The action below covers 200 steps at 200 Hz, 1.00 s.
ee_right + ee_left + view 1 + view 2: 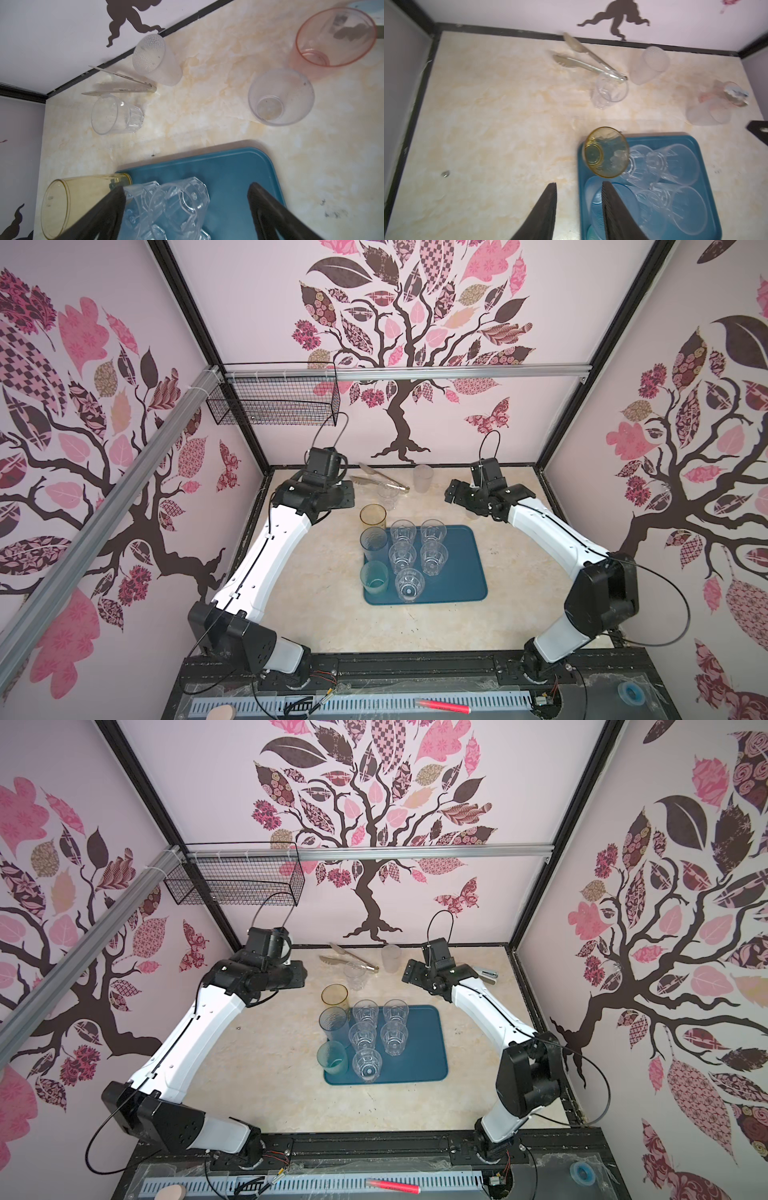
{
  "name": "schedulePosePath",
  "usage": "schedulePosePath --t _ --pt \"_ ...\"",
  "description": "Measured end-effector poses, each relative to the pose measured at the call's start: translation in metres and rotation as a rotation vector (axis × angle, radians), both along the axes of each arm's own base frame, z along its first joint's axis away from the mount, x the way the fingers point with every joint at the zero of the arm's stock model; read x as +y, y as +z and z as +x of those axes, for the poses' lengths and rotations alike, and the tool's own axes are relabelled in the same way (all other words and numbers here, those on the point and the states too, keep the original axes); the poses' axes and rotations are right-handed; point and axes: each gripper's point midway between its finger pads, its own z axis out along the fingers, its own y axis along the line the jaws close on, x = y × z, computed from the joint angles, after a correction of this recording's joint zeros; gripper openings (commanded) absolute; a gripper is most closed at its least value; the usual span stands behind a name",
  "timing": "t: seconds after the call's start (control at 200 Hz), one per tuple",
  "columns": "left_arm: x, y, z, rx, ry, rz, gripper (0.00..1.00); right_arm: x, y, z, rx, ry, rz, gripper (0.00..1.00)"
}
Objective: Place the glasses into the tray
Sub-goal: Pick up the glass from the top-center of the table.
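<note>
A blue tray (461, 572) is set in the middle of the table (316, 614). The left gripper (579, 184) is partly opened and the right gripper (187, 187) is opened wide; nothing is held. Tongs (563, 60) are laid by the far edge. Eight glasses (402, 558) are stood in the tray: five clear, one yellow glass (373, 516), two others. Four more are left toward the far edge, one being a pink glass (332, 37).

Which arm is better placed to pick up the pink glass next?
Probably right. The pink glass stands off the tray, just ahead of the open right gripper; the left gripper hangs farther off, near the amber glass.
</note>
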Motion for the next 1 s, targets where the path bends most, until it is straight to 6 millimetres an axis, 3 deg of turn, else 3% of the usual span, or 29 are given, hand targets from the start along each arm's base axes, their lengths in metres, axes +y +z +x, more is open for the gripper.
schedulePosePath --t 0.075,0.145,0.305,0.43,0.61,0.785,1.0 --pt "0.026 -0.011 0.001 0.011 0.079 -0.013 0.39 0.006 0.0 0.018 -0.009 -0.004 0.006 0.94" --pt "0.039 -0.023 0.0 0.028 0.119 -0.018 0.39 0.012 -0.001 0.037 -0.019 -0.009 0.009 0.93" --pt "0.037 -0.046 -0.001 0.059 0.13 -0.041 0.39 0.027 -0.011 0.075 -0.025 -0.008 0.013 0.89" --pt "0.035 -0.054 -0.001 0.065 0.136 -0.056 0.39 0.052 -0.022 0.098 -0.022 0.033 0.028 0.89" --pt "0.034 -0.053 0.002 0.051 0.137 -0.066 0.39 0.103 -0.033 0.098 -0.01 0.134 0.029 0.89" --pt "0.033 -0.066 -0.001 0.075 0.131 -0.068 0.39 0.148 -0.052 0.089 0.016 0.24 0.026 0.86" --pt "0.03 -0.069 -0.001 0.082 0.123 -0.08 0.39 0.174 -0.078 0.101 0.035 0.292 0.006 0.78"
